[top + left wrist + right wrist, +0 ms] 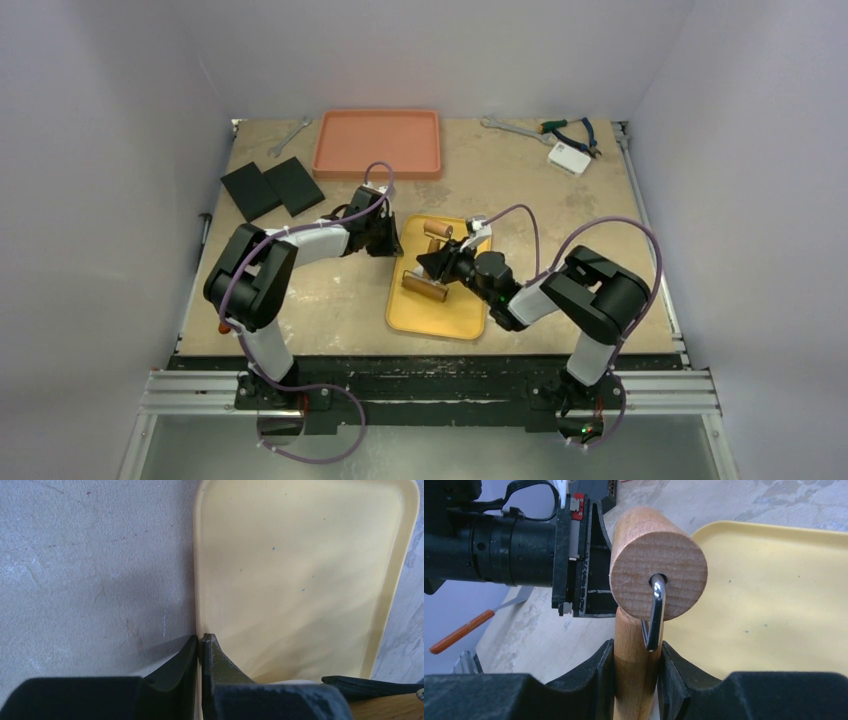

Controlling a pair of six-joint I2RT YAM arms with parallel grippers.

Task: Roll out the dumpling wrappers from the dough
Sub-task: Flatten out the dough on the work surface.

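Observation:
A wooden rolling pin with a roller at each end [425, 287] rests in the yellow tray [440, 318]. My right gripper [441, 263] is shut on its wooden handle [636, 680]. One round roller end [658, 565] and its bent metal wire [655, 612] fill the right wrist view. My left gripper [386, 236] is shut on the tray's rim [199, 580] on the left side, with its fingertips [212, 645] pinching the edge. No dumpling wrappers or dough show clearly. A thin pale sliver [295, 681] peeks out behind the right finger, and I cannot tell what it is.
An orange tray [377, 143] stands at the back. Two black squares [270, 188] lie at the back left, near a wrench [290, 135]. Another wrench [510, 127], pliers [572, 130] and a white box [570, 158] lie at the back right. An orange-handled tool [459, 630] rests left of the tray.

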